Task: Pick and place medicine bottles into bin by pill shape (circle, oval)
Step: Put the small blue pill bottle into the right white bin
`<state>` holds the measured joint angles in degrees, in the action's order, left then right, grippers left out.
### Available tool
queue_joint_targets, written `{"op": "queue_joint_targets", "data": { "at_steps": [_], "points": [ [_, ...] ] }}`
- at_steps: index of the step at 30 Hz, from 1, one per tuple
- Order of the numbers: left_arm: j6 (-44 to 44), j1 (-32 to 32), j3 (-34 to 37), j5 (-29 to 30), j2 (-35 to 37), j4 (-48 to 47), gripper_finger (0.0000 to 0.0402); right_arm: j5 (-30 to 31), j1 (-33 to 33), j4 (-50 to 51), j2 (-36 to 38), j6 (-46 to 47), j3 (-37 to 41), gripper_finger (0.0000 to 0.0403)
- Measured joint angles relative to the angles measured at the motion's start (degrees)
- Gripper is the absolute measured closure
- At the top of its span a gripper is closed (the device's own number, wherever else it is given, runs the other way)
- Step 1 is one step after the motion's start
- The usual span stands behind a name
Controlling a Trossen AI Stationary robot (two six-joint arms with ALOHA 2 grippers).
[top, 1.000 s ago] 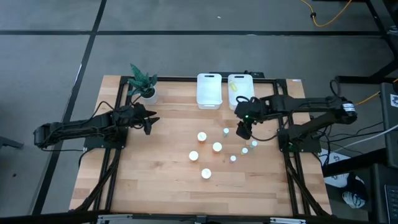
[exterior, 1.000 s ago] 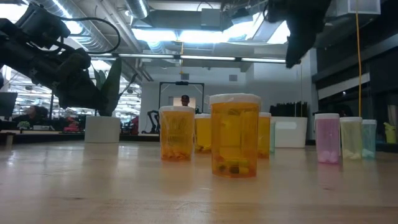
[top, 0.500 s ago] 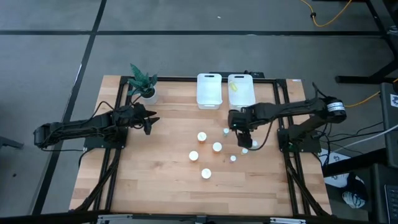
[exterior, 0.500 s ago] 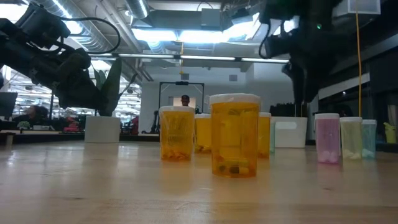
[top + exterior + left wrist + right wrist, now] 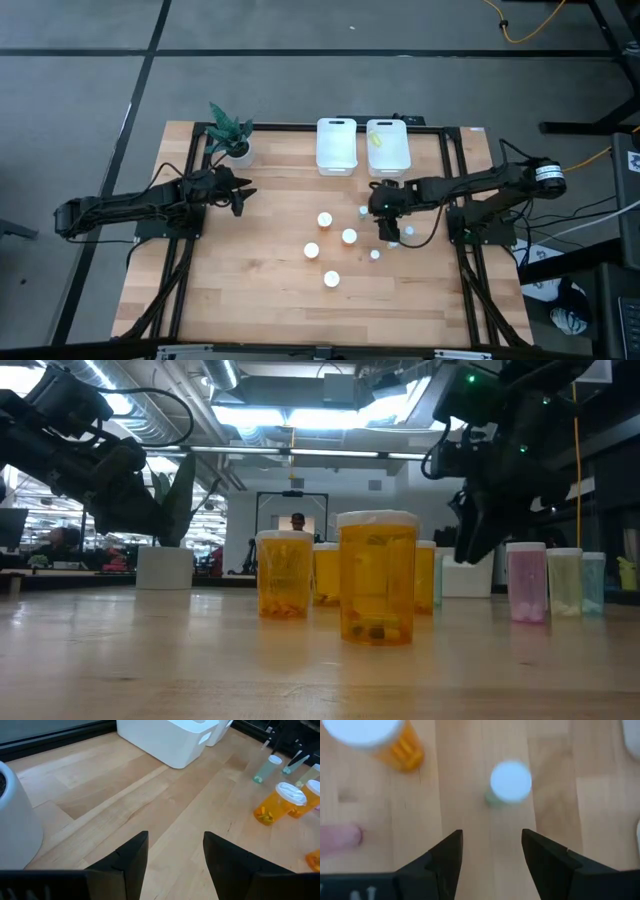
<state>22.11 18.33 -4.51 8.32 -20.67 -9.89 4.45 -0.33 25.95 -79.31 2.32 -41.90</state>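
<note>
Several orange bottles with white caps [image 5: 349, 236] stand on their bases mid-table, and they also show in the low view [image 5: 378, 575]. Small pastel bottles [image 5: 375, 254] stand to their right; pink [image 5: 527, 580], yellowish [image 5: 565, 580] and blue ones show in the low view. My right gripper [image 5: 388, 224] is open and points down above the small bottles. In its wrist view [image 5: 492, 850] a small green bottle [image 5: 510, 782] stands just ahead of the open fingers, untouched. My left gripper [image 5: 241, 196] is open and empty, off the table near the plant; it also shows in its wrist view [image 5: 172, 855].
Two white bins [image 5: 337, 145] [image 5: 387, 146] stand at the table's far edge; the right one holds something yellow-green. A potted green plant [image 5: 232, 133] stands at the far left. An orange bottle [image 5: 380, 737] and a pink one [image 5: 340, 837] are close to my right gripper.
My right gripper has come down from high above the table toward the small bottles, shifting slightly toward the near edge. The bottles have not moved.
</note>
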Motion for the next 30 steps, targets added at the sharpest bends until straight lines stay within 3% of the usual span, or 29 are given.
{"op": "queue_joint_targets", "data": {
  "at_steps": [17, 30],
  "points": [
    [-0.17, 0.02, 0.0, 0.0, 0.0, 0.0, 0.022, 0.0, -2.59, -10.02, -5.01, -2.96, 0.19, 0.0199],
    [-0.17, 0.0, -0.02, 0.0, 0.0, 0.0, 0.022, 0.0, -2.57, -12.1, -6.38, -2.79, 0.19, 0.0199]
  ]
}}
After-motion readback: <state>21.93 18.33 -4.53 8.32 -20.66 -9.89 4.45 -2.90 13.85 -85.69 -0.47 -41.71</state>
